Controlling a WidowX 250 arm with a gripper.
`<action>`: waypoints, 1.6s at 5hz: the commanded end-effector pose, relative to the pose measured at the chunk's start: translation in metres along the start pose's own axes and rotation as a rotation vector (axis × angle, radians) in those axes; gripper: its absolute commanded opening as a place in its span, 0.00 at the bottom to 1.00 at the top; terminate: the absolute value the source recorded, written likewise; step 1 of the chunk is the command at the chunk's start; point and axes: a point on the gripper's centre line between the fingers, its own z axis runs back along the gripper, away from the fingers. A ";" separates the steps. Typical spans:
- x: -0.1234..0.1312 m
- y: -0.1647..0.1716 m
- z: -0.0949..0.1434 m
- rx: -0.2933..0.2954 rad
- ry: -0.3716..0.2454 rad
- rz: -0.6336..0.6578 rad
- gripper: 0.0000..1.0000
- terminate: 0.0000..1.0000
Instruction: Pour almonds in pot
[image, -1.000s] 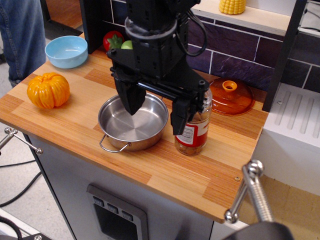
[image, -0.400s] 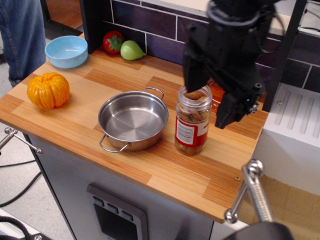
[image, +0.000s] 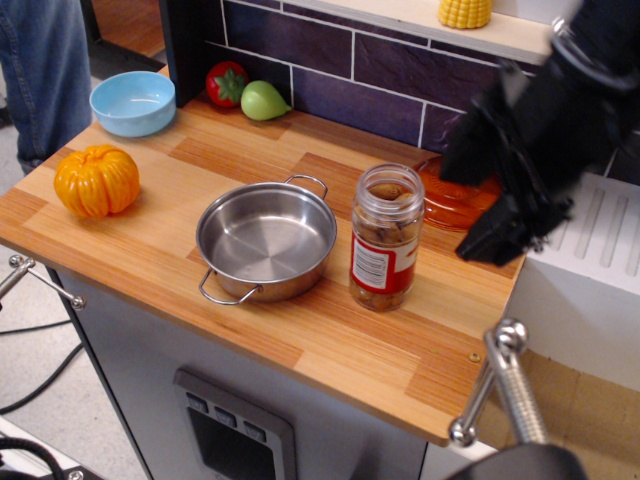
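The jar (image: 387, 238) stands upright on the wooden surface (image: 330, 340), lidless, with almonds (image: 385, 232) showing through its clear wall above and below the red and white label; it sits just right of the pot (image: 266, 243), nearly touching its rim. The pot is bare inside, its two wire handles pointing to the near left and the far right. The gripper (image: 490, 195) hangs up and to the right of the jar, apart from it, over the right edge of the surface; it is blurred, but its two black jaws stand spread with nothing between them, one high near the wall and one low over the surface edge. An orange lid (image: 452, 200) lies flat behind the jar and is partly covered by the jaws. On the left, well apart from the pot, sit an orange pumpkin (image: 97, 180) and, further back, a light blue bowl (image: 132, 102); a red pepper (image: 227, 83) and a green pear (image: 264, 100) rest against the dark tiled wall (image: 390, 75); a yellow corn cob (image: 465, 12) stands on the ledge above. Nothing lies between the jar and the pot.
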 end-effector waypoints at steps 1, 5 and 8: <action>0.028 0.007 -0.017 0.037 0.306 -0.163 1.00 0.00; 0.004 0.040 -0.063 -0.006 0.626 -0.159 1.00 0.00; -0.034 0.028 -0.073 -0.014 0.711 -0.177 1.00 0.00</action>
